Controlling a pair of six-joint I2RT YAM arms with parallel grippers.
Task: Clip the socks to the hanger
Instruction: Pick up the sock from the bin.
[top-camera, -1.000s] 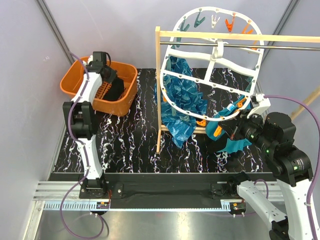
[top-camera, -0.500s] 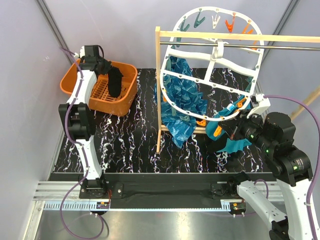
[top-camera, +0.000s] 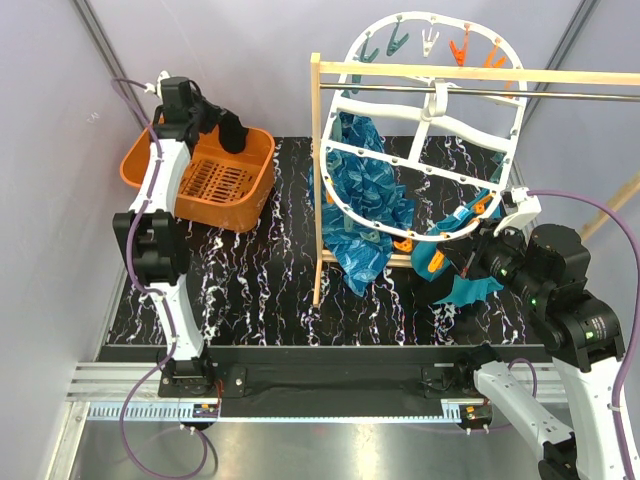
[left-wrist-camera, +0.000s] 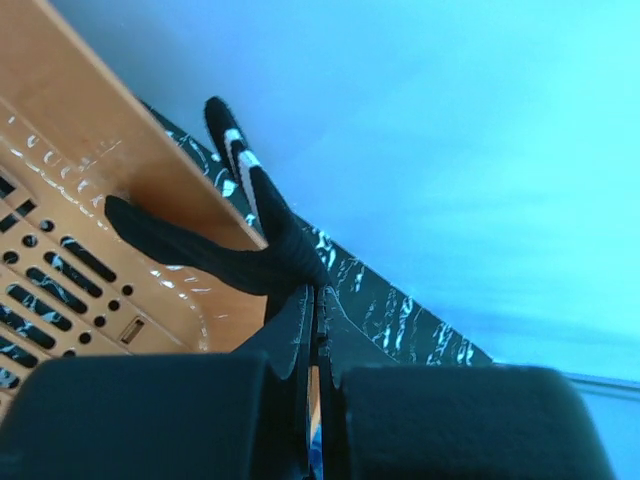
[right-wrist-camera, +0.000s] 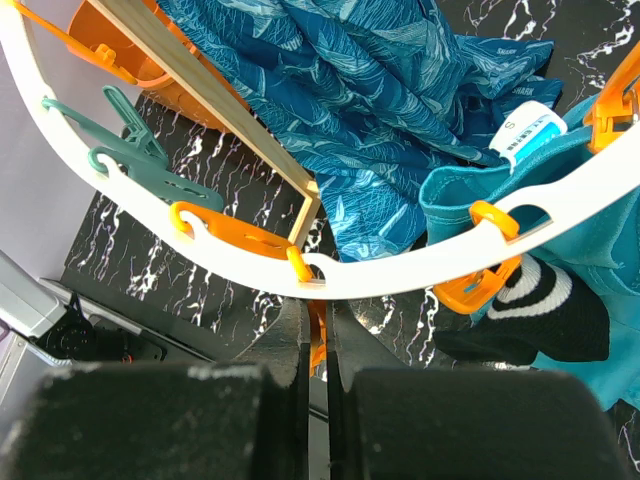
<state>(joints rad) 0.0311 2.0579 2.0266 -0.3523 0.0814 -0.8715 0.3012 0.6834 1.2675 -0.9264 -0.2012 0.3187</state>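
Over on the left, the left fingers (left-wrist-camera: 308, 315) are pressed fully together, pinching a black sock (left-wrist-camera: 262, 250) right at their tips. The sock fans out just beyond them. One end, with thin white stripes, points up and away, and the other droops left over the wall of the orange basket (top-camera: 135, 168). From above, that sock hangs at the basket's far rim, lifted off the slotted floor.

Moving right, the wooden rack (top-camera: 316, 180) stands mid-counter. A blue patterned cloth (top-camera: 365, 195) is draped just behind its post. The big white hanger (right-wrist-camera: 400, 272) hangs from the rack's rod, tilted.

Now the right fingers (right-wrist-camera: 296, 335): they're drawn in almost completely. A sliver of an orange clip (right-wrist-camera: 316, 338) is caught between them, just under the hanger's lower rim. A second sock (right-wrist-camera: 545, 315), black with white stripes, is close by to the right. It dangles from another orange clip on that same rim, against the teal cloth (right-wrist-camera: 600, 240).

The count is two socks, one held by the left fingers and one on the hanger. There's one basket, one rack and two cloths. Five clips show along the hanger's top arc: two teal, one white, two orange. More sit on the lower rim.

Everything sits on a black counter (top-camera: 260, 280) veined with white, with pale lilac-grey walls (top-camera: 250, 60) behind and to the sides.
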